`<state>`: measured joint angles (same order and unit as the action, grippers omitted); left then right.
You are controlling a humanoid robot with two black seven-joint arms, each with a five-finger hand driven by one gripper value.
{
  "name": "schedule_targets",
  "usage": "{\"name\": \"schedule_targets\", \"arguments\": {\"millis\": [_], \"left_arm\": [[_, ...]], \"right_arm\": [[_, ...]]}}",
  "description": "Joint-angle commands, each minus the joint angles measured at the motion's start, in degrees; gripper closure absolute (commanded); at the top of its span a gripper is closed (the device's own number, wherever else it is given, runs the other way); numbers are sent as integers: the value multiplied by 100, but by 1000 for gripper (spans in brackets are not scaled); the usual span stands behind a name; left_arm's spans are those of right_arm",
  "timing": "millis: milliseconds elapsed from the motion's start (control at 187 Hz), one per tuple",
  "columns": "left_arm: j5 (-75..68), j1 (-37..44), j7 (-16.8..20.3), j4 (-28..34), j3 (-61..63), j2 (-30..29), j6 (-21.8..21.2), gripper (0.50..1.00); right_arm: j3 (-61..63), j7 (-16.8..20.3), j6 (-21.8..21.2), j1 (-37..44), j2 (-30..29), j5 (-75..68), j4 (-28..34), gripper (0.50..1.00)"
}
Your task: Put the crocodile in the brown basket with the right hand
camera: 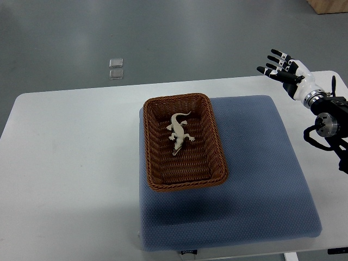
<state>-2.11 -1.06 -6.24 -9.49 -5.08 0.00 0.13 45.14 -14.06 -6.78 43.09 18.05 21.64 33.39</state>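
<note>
The crocodile [179,132] is seen lying inside the brown basket [155,185], and the empty right hand [284,67] is held spread-fingered above the tabletop's [70,163] far right corner.

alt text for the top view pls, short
A pale toy crocodile lies inside a brown wicker basket that sits on a blue cushion atop a white table. The right robot hand hovers open at the table's far right edge, away from the basket, holding nothing.
</note>
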Motion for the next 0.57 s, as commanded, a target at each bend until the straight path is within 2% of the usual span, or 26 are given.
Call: {"name": "schedule_targets", "arguments": {"millis": [0,187,391,568], "left_arm": [[0,0,0,8,7,0,-4,500],[0,0,0,-1,7,0,5,500],[0,0,0,-1,-2,0,5,500],[0,0,0,-1,-2,0,5,500]], "right_arm": [[241,44,-16,-125,-74,7,-17,589],[312,9,54,-195,-100,-10,-17,570],[434,-35,432,-239,-179,-98,-8,570],[953,-44,423,-318,-425,-98,27,570]]}}
